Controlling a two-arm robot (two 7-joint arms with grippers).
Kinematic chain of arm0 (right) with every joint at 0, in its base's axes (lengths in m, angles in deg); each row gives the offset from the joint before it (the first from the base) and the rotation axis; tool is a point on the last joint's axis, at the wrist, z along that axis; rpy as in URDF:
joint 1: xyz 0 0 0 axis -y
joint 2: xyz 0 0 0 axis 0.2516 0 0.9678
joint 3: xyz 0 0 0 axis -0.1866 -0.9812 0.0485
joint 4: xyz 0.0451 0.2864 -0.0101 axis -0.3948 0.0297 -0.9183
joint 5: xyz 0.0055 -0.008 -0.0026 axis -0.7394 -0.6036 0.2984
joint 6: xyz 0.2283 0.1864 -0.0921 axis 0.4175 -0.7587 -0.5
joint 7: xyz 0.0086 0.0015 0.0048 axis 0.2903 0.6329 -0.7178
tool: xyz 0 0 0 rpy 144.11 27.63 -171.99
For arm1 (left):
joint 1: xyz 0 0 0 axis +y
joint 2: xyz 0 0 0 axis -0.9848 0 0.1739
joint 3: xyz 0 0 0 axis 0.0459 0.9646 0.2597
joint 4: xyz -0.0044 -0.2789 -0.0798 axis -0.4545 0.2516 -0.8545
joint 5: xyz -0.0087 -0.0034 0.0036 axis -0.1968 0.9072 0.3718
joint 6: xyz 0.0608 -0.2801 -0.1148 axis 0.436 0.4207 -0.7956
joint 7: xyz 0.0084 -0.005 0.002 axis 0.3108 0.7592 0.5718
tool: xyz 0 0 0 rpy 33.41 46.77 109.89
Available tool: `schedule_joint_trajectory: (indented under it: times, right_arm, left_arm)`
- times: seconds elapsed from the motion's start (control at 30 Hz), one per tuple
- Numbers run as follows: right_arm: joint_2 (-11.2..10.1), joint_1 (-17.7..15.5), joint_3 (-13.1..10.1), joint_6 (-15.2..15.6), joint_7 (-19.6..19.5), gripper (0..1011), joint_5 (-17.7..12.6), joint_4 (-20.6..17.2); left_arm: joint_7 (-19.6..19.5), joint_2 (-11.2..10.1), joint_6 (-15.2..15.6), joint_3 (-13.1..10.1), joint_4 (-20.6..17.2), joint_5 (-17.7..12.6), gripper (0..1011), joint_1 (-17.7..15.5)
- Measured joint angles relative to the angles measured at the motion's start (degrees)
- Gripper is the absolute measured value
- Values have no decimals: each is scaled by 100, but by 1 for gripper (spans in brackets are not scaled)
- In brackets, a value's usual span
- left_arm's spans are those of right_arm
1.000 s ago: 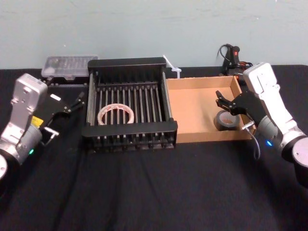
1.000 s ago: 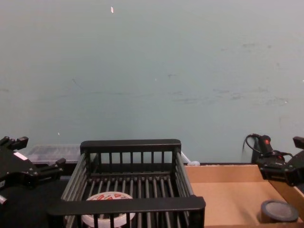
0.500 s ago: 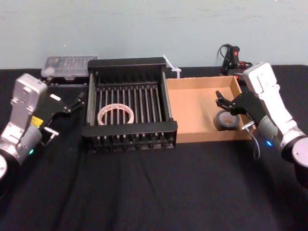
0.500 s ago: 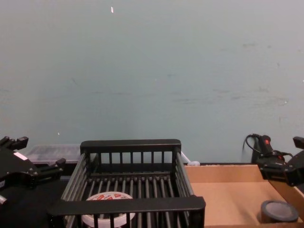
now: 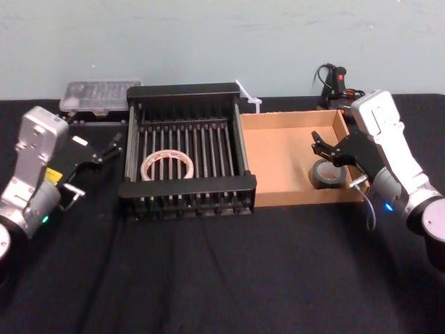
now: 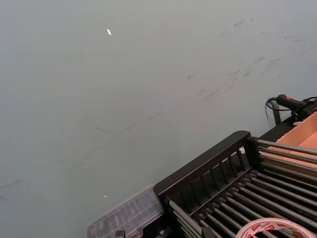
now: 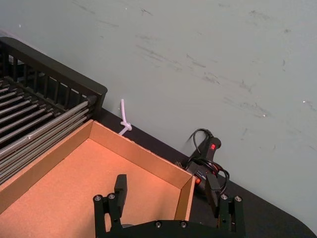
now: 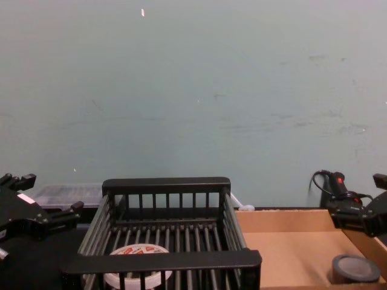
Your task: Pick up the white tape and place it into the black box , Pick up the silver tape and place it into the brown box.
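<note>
Right end effector (image 5: 327, 148): fingers spread with nothing between them, which the right wrist view confirms. It is held well above the silver tape (image 5: 327, 174) and is clear of it. Over the last second it has barely moved.

Left end effector (image 5: 104, 148): fingers spread and empty. It is parked over the bench (image 5: 222, 271) just beside the left wall of the black box (image 5: 184, 90), with no movement in the same interval.

Meaning for the task: both tapes lie in their assigned containers and neither arm carries a load. Both placements are judged complete, so nothing appears to remain.

Containers:
- Brown box (image 5: 285, 118): holds the silver tape, lying flat on the floor near the right wall and toward the front. The rest of the floor is bare.
- Black box: holds the white tape (image 5: 167, 166), lying flat on the bars in the front left part.

Outside the containers:
- A clear plastic case (image 5: 101, 94) sits behind the black box on its left.
- A corded tool (image 5: 337, 80) sits behind the brown box
</note>
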Motion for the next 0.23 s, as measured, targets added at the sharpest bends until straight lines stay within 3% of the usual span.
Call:
schedule_joint_trajectory:
  times: [0.23]
  right_arm:
    - [0,0,0,0,0,1002,0,0]
  left_arm:
    - [0,0,0,0,0,0,1001,0]
